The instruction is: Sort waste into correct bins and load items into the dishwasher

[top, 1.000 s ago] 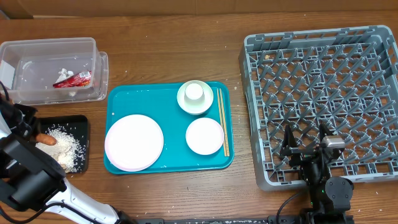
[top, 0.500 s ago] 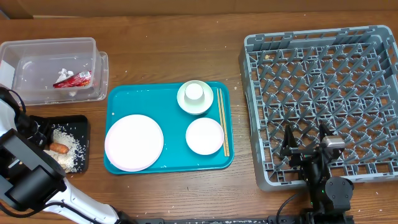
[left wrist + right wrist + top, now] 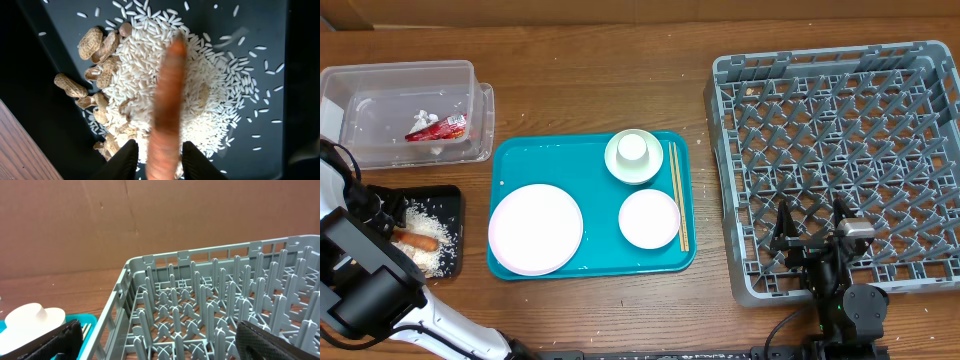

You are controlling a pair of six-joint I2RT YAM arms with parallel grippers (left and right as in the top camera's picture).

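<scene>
**Fig. Carrot over the black tray between the parted jaws of the left tool**

The wooden tabletop [image 3: 600, 80] carried the grey dish rack [image 3: 840, 150] at 3 o'clock. The teal tray [image 3: 590, 160] lay near the centre. The clear tub [image 3: 400, 70] stood at 10 o'clock and the black tray [image 3: 448, 195] at 8 o'clock, just beside the teal tray.

On the teal tray, the large plate [image 3: 535, 228] sat at 8 o'clock and the smaller plate [image 3: 649, 218] at 4 o'clock. The bowl [image 3: 615, 165] sat at 1 o'clock with the cup [image 3: 633, 148] inside it. The chopsticks [image 3: 677, 195] lay along the 3 o'clock edge.

The right tool [image 3: 810, 222] hung over the rack's 6 o'clock edge, its jaws spread wide and holding nothing. The left tool [image 3: 160, 152] hung above the black tray with its jaws parted. The carrot [image 3: 167, 100], blurred, passed between them with a narrow gap at one finger and pointed toward 3 o'clock over a mound of rice [image 3: 140, 75].

The red wrapper [image 3: 440, 126] lay inside the tub. Peanut shells [image 3: 97, 45] lay at 9 to 11 o'clock of the mound.
</scene>
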